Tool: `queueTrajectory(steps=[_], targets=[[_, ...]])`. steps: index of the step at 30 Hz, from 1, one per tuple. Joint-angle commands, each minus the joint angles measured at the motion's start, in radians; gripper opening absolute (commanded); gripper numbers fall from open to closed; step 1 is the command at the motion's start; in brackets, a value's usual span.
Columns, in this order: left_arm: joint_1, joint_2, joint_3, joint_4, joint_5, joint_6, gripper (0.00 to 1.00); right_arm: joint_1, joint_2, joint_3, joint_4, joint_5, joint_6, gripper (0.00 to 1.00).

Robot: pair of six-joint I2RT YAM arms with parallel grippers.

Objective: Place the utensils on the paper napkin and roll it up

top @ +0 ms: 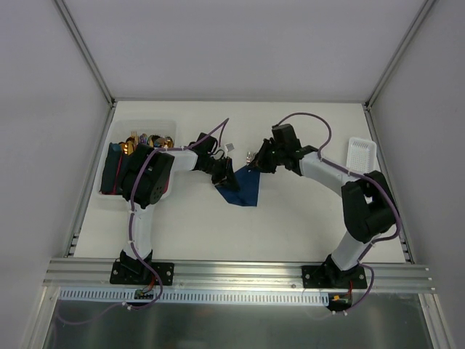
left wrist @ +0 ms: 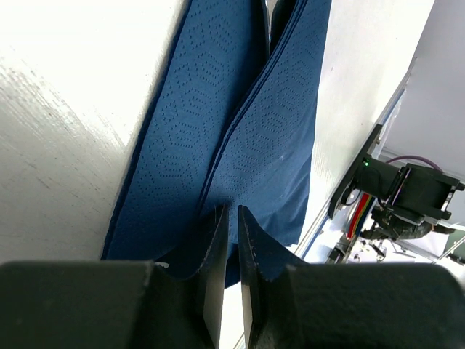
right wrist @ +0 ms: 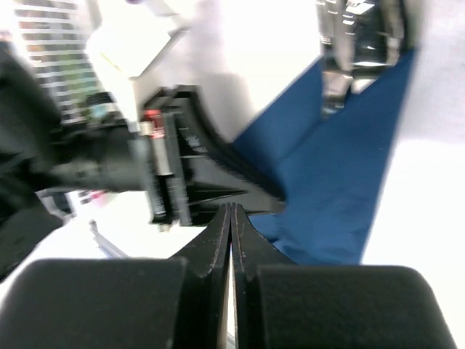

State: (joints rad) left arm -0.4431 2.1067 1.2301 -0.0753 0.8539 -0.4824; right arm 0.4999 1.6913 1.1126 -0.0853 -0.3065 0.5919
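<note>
White table point(top: 290, 218): one napkin point(top: 243, 187) pinched by left hand point(top: 221, 177)

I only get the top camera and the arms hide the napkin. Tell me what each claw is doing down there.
Observer: The left wrist view shows the left claw pinched on a folded-over edge of the paper napkin.
Operator: Report the right one.
Observer: The right wrist view shows the right claw shut, with nothing between its fingers.
Operator: Find the cutlery.
Observer: That same view shows the utensils as blurred shiny silver pieces overlapping the paper napkin's far end, beyond the right claw's tips.
</note>
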Motion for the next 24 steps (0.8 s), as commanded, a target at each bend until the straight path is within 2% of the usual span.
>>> queueTrajectory(steps=[1,24], targets=[[0.009,0.016,-0.001,-0.052,-0.056,0.041,0.13,0.011,0.044,0.049,-0.146,0.072,-0.061,0.00],[0.007,0.019,-0.003,-0.057,-0.056,0.044,0.12,0.055,0.205,0.056,-0.174,0.089,-0.101,0.00]])
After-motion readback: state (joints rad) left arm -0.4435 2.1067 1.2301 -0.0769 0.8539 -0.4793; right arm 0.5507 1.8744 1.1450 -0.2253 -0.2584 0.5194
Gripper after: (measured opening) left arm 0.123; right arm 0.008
